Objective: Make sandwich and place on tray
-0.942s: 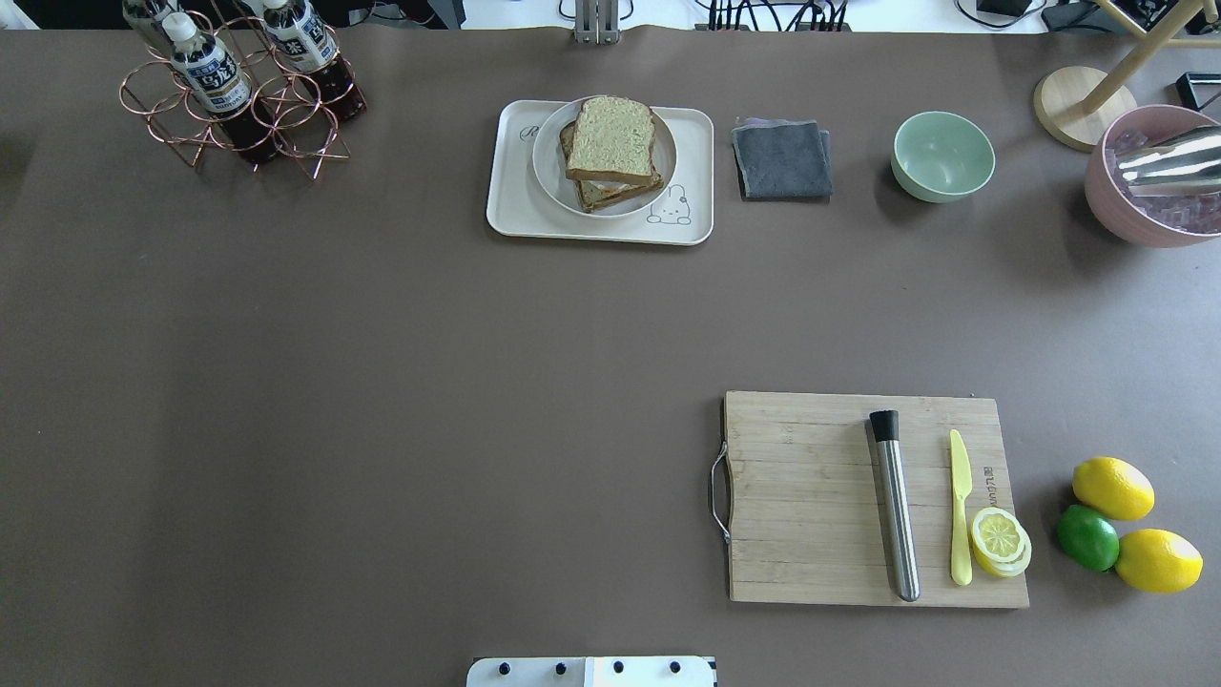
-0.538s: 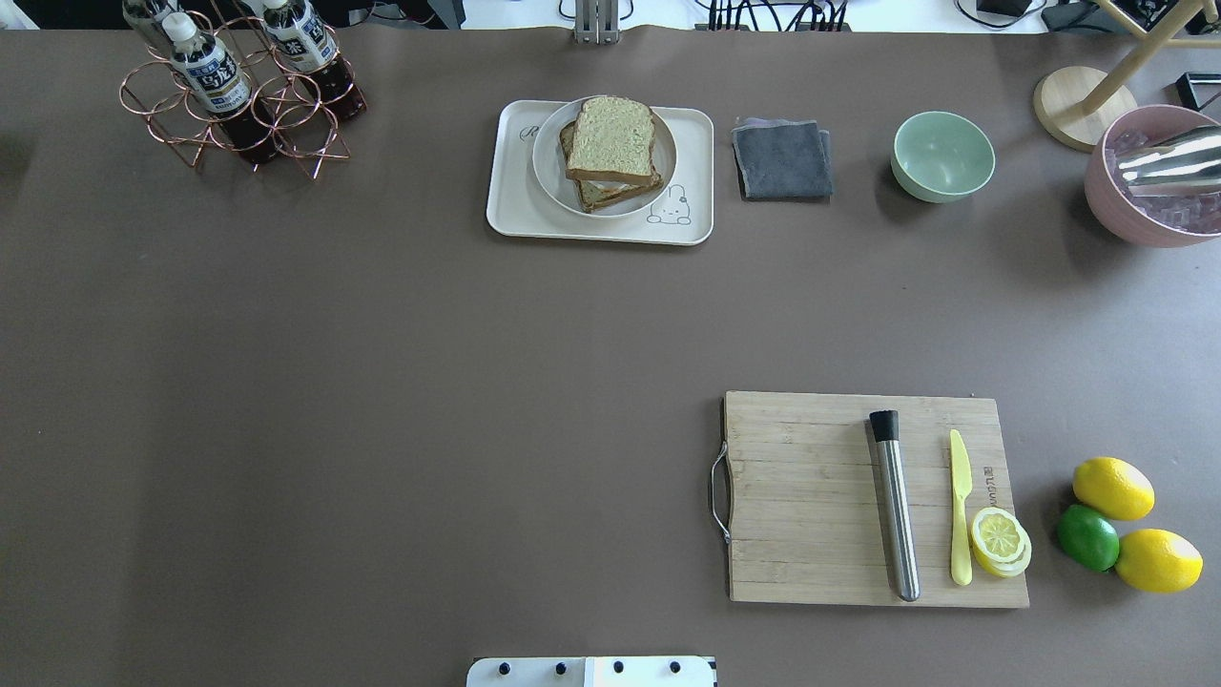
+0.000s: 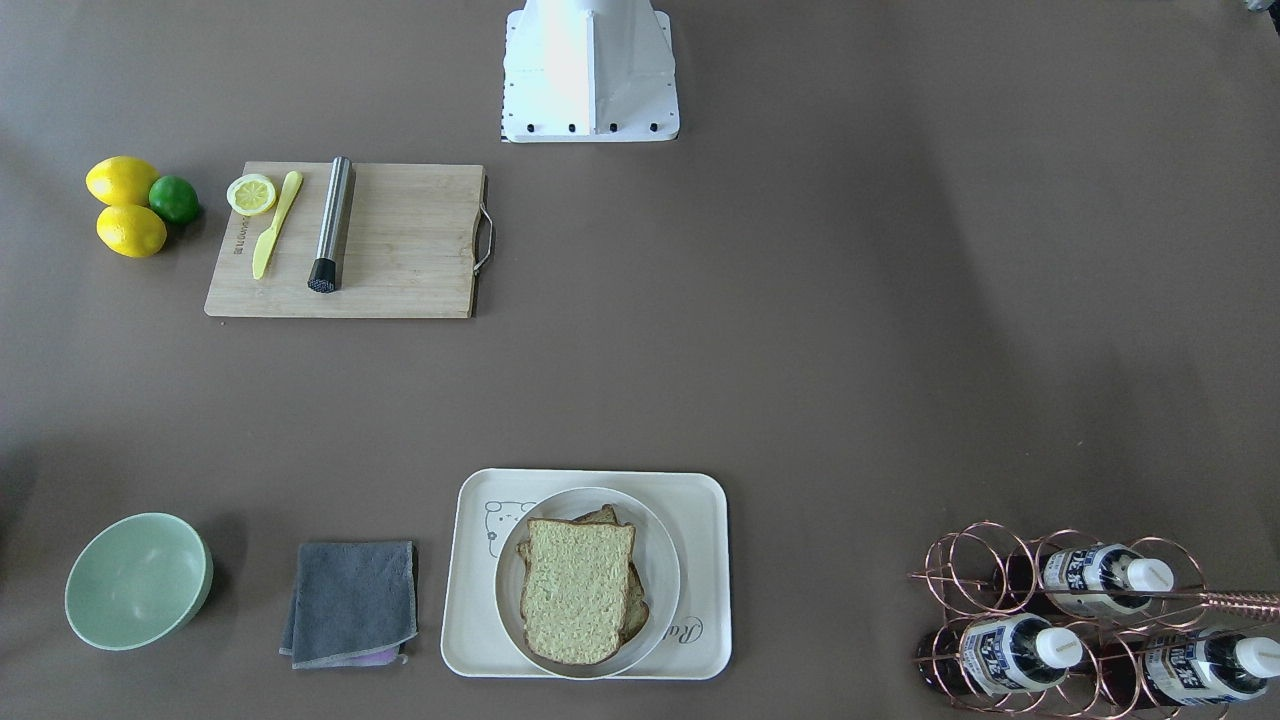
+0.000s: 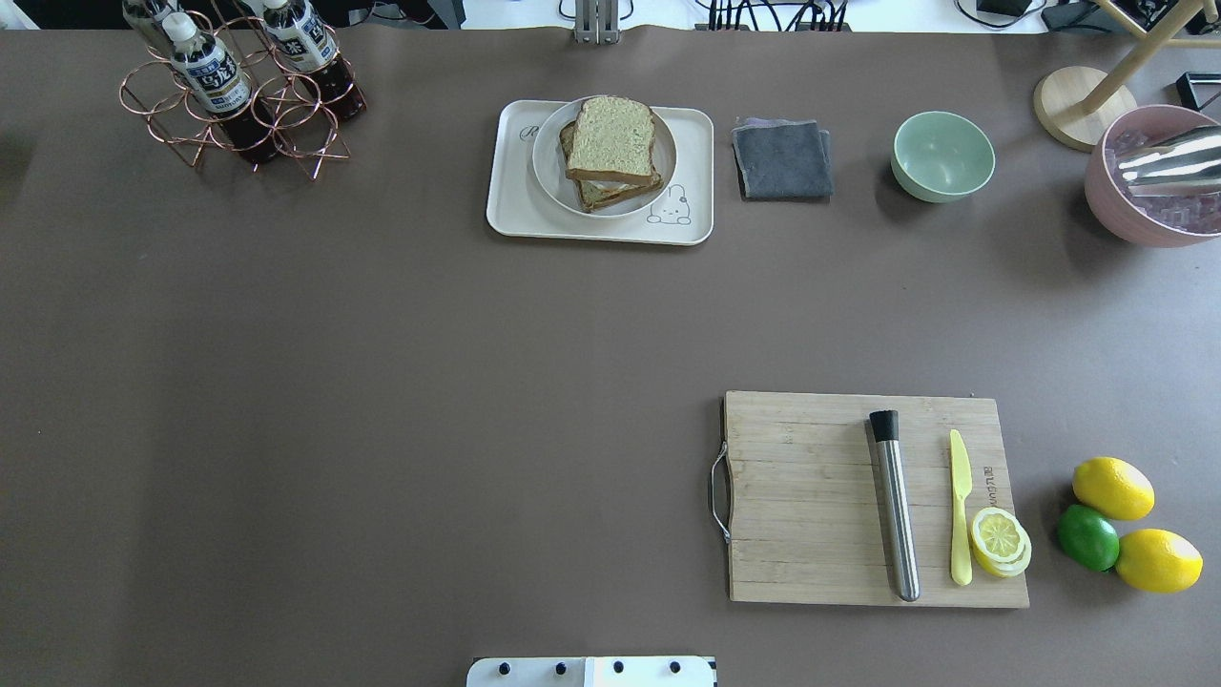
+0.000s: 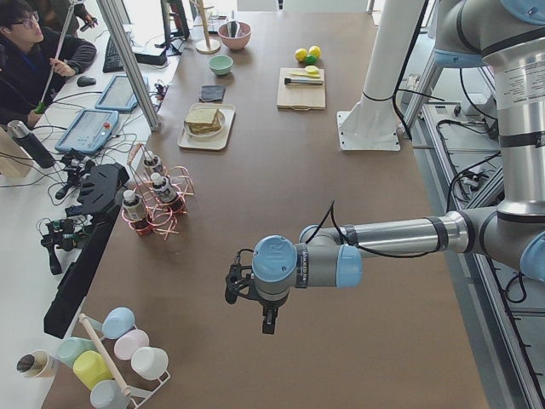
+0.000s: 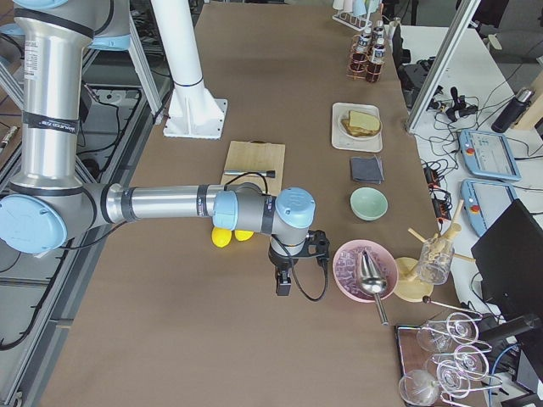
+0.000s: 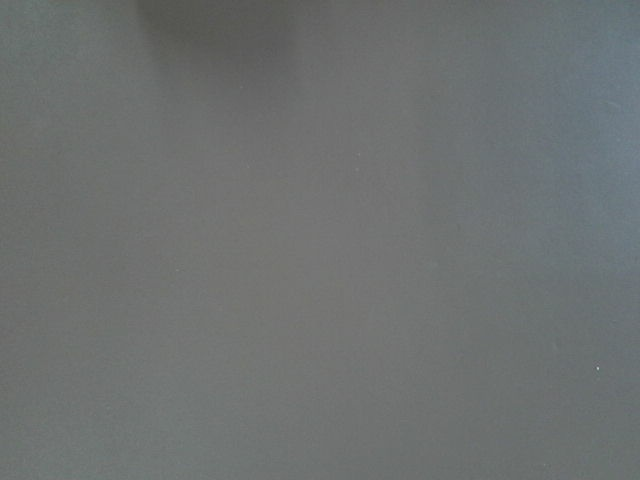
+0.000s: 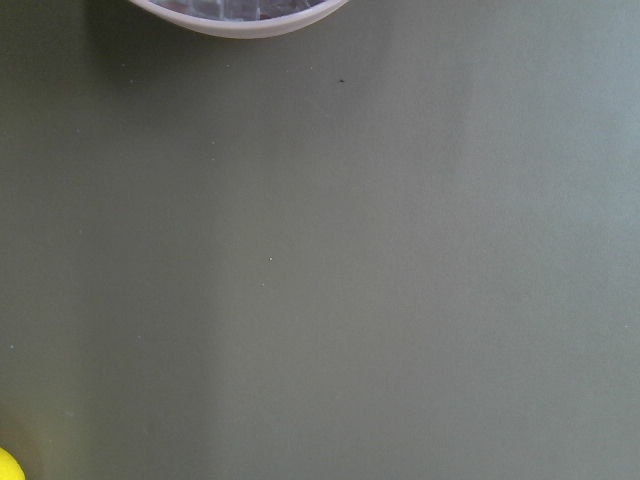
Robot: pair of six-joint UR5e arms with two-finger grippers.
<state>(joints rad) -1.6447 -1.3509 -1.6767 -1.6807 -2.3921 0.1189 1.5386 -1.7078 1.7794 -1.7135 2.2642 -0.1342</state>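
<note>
The sandwich [image 4: 611, 148], two brown-crusted bread slices with a bit of white egg between them, lies on its round white plate [image 4: 548, 167]. The plate stands on the cream tray [image 4: 515, 205] at the table's far middle. All three also show in the front view: sandwich [image 3: 576, 590], plate [image 3: 660, 560], tray [image 3: 470, 620]. My left gripper [image 5: 266, 319] hangs over bare table far out to the left, seen only in the left side view. My right gripper [image 6: 284, 280] hangs next to the pink bowl, seen in the right side view. I cannot tell whether either is open or shut.
A wooden cutting board [image 4: 811, 496] holds a steel muddler [image 4: 894, 506], a yellow knife [image 4: 960, 506] and lemon slices [image 4: 999, 539]. Lemons and a lime [image 4: 1087, 537] lie to its right. A grey cloth [image 4: 782, 159], green bowl [image 4: 942, 156], pink ice bowl [image 4: 1149, 181] and bottle rack [image 4: 238, 86] line the far edge.
</note>
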